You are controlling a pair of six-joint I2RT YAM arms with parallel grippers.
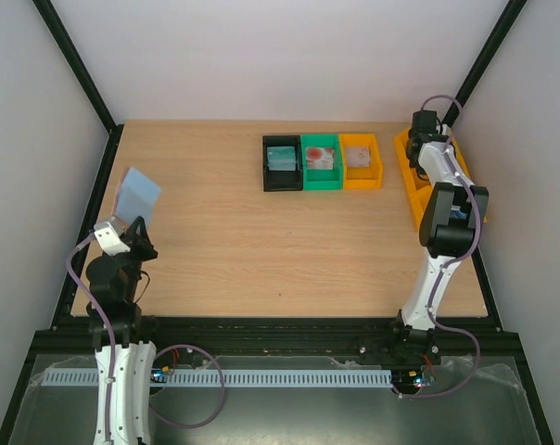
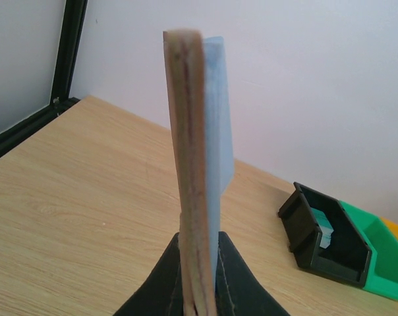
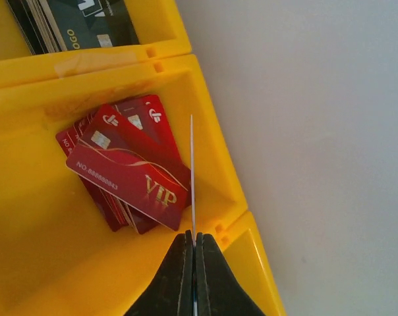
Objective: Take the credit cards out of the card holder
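Observation:
My left gripper (image 1: pixel 124 234) is shut on the card holder (image 1: pixel 138 192) and holds it upright above the table's left side. In the left wrist view the holder (image 2: pixel 188 164) is edge-on, tan leather on the left and blue-grey lining on the right, between my gripper's jaws (image 2: pixel 199 247). My right gripper (image 1: pixel 421 125) is at the far right over a yellow tray (image 1: pixel 412 185). In the right wrist view it (image 3: pixel 194 236) is shut on a thin credit card (image 3: pixel 192 171) seen edge-on, above a tray compartment holding several red credit cards (image 3: pixel 130 174).
Black (image 1: pixel 282 163), green (image 1: pixel 321 161) and orange (image 1: pixel 361 160) bins stand in a row at the back centre, each with something inside. The yellow tray's (image 3: pixel 41 263) neighbouring compartment holds dark cards (image 3: pixel 80 23). White walls close in both sides.

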